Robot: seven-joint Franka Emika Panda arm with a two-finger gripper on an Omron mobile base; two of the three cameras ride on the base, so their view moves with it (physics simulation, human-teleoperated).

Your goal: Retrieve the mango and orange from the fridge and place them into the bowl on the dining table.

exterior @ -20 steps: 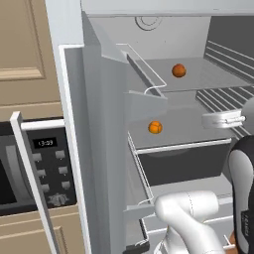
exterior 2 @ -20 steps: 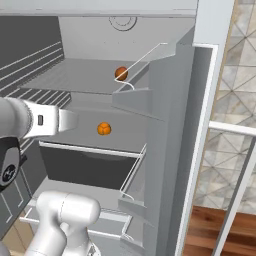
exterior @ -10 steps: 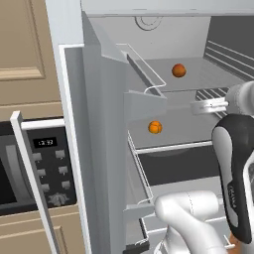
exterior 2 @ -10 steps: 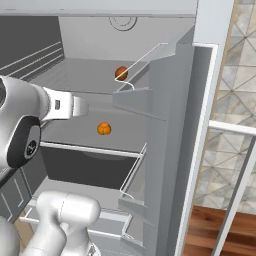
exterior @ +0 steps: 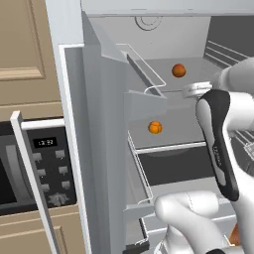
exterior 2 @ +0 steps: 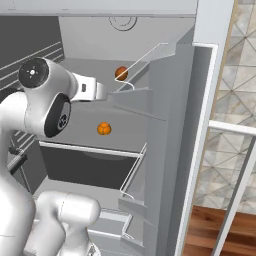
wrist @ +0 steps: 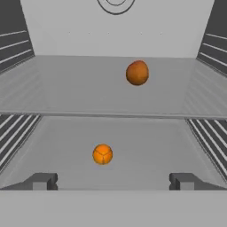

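The fridge (exterior: 101, 163) stands open, showing its grey shelved interior. The mango (wrist: 137, 72), a rounded reddish fruit, rests on the upper shelf (exterior: 178, 70) (exterior 2: 121, 73). Below it, the bright orange (wrist: 102, 154) lies on the lower shelf (exterior: 155, 127) (exterior 2: 103, 128). My gripper (wrist: 113, 181) is open and empty, level with the shelves and in front of them. It points into the fridge, short of both fruits. The orange lies between and beyond its fingertips (wrist: 43, 180). The bowl and the dining table are out of view.
A dark open compartment sits under the lower shelf. Door racks (exterior: 144, 96) (exterior 2: 145, 95) jut out on both open doors beside my arm. A microwave (exterior: 34, 168) is left of the fridge. A tiled wall (exterior 2: 237, 100) and a wood floor (exterior 2: 220, 232) lie to the right.
My arm has swung from the fridge's side toward the middle of the opening, bringing the hand in front of the shelves. Both fruits stay put and the jaws stay open.
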